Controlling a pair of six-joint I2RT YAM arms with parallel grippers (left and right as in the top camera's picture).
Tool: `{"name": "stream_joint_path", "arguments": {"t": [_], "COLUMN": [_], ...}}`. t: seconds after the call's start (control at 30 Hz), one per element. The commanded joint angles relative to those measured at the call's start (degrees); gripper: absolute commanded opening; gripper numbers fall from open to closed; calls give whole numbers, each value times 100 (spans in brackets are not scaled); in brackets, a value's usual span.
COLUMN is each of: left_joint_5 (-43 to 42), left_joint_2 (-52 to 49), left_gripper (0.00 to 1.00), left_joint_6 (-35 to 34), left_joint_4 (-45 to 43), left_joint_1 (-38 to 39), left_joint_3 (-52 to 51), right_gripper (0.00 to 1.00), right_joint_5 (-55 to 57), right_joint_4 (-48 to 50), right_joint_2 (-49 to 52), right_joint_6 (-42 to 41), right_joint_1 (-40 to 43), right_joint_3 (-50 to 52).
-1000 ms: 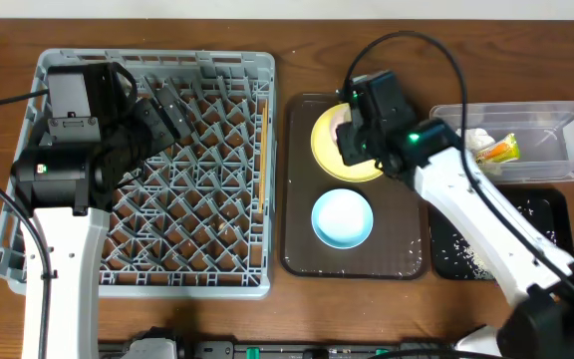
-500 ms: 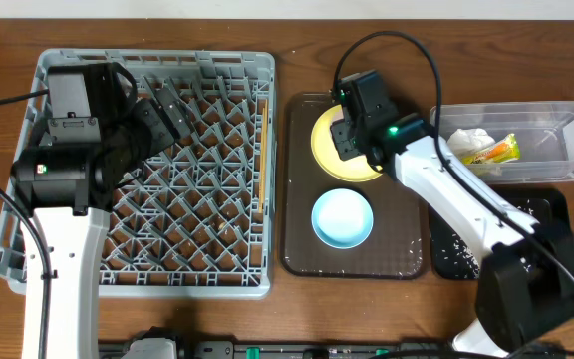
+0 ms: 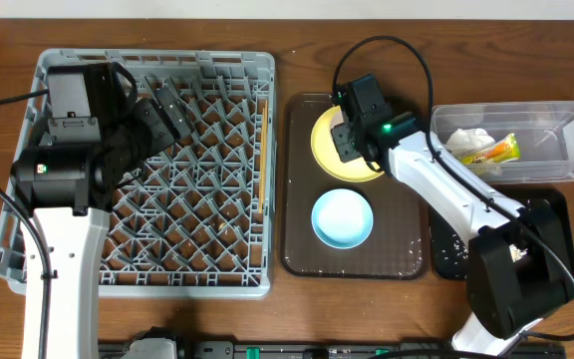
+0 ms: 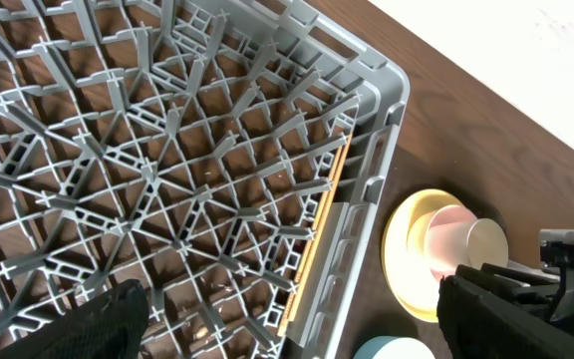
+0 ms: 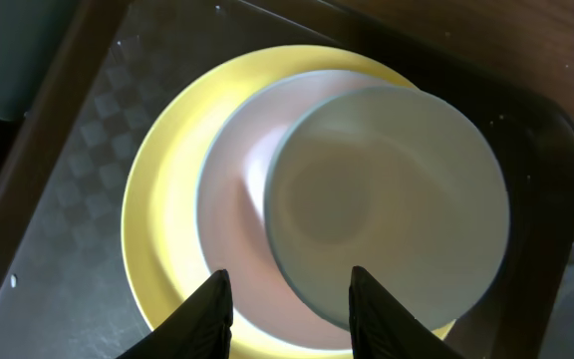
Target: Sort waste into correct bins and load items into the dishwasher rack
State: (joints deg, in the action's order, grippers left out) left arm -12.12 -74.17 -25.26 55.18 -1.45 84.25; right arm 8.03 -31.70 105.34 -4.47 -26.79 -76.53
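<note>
upper centre of overhead: right gripper [image 3: 347,142] is hovering over yellow plate [image 3: 322,140]. left wrist: left gripper [image 4: 292,299] is hanging spread above rack [image 4: 167,150]. right wrist: jaws are gaping beside cup; an off-centre pinch could be sending it rolling.

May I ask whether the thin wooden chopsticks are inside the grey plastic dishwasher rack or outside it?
Inside: the chopsticks lie along the inner side of the rack's wall nearest the brown tray.
</note>
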Motion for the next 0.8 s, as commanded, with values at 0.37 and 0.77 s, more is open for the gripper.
{"name": "stream_joint_path", "arguments": {"t": [0.37,0.77], "left_joint_5": [-33,-33], "left_joint_2": [-20,-20], "left_gripper": [94,94], "left_joint_6": [55,57], "left_joint_4": [9,9], "left_joint_1": [-24,-24], "left_joint_3": [37,37], "right_gripper": [38,60], "right_joint_5": [98,695], "right_joint_4": [181,-289], "right_joint_2": [-129,-1639], "right_joint_6": [155,-367], "right_joint_1": [66,1532], "right_joint_3": [-79,-186]}}
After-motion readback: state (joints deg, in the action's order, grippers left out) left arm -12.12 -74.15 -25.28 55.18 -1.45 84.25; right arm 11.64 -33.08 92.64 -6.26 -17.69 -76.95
